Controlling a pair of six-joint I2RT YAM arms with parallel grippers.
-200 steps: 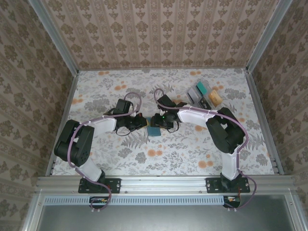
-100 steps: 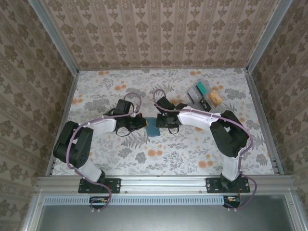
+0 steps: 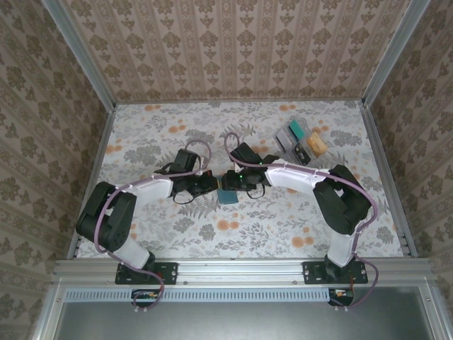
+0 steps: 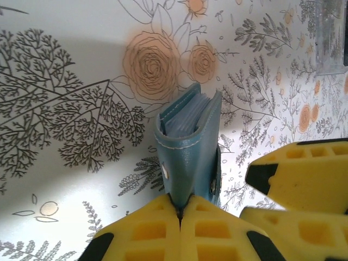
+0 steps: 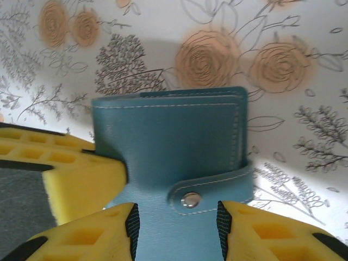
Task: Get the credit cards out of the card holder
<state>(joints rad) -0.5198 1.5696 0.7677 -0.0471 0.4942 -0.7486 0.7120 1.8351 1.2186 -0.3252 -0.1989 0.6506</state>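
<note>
The arms (image 3: 290, 173) have white and black shells, mauve cables (image 3: 206, 152), and yellow ribbed fingers (image 4: 157, 228) with black corners.

One card holder (image 3: 228, 193), about four loose cards (image 3: 298, 130).

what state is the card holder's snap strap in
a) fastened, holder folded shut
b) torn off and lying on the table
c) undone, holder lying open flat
a: in the right wrist view the strap wraps over the edge of the card holder with its metal snap pressed down, and both panels are folded together.
</note>
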